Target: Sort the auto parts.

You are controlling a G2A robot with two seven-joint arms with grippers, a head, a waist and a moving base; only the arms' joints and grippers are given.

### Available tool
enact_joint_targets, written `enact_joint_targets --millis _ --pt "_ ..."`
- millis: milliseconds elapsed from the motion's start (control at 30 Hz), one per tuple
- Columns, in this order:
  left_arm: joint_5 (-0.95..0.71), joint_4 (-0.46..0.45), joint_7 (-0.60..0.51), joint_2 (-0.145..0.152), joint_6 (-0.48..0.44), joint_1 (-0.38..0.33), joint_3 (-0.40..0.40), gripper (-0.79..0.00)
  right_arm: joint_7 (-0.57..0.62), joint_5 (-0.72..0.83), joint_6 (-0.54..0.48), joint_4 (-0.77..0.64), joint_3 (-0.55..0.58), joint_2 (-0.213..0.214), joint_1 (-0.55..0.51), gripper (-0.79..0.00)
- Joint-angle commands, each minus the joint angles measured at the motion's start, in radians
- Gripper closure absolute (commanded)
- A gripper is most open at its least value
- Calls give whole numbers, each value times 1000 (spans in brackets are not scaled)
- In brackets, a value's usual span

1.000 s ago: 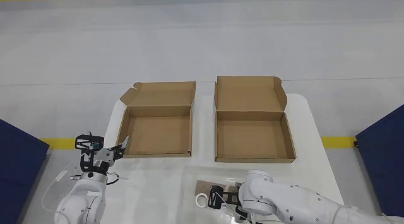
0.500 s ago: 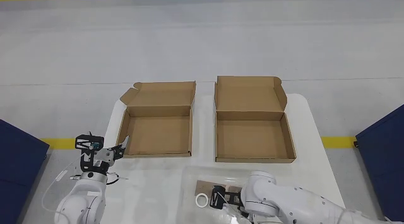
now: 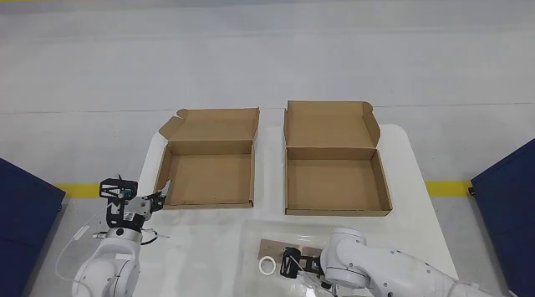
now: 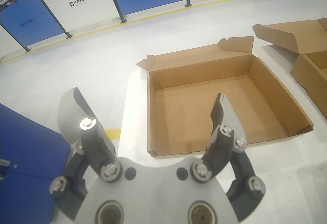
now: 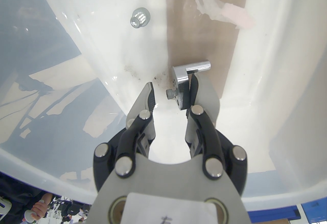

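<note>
Where left box [image 3: 209, 180] sits, white table [image 3: 269, 181], pale floor [image 3: 251, 46]

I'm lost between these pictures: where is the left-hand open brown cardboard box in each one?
Top view: left open brown cardboard box left of centre on the white table.
Left wrist view: middle, just beyond the open left gripper.
Right wrist view: this camera faces into a translucent plastic tub instead.
Shared landmark: the second open cardboard box beside it.
</note>
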Motion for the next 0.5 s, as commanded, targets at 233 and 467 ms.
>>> enact_joint_targets --millis 233,467 --pt "0 0 0 0 0 0 0 -785 -8 -1 0 17 14 -10 -10 0" --pt "0 0 0 0 0 0 0 -785 -10 -13 9 7 33 -12 -20 0"
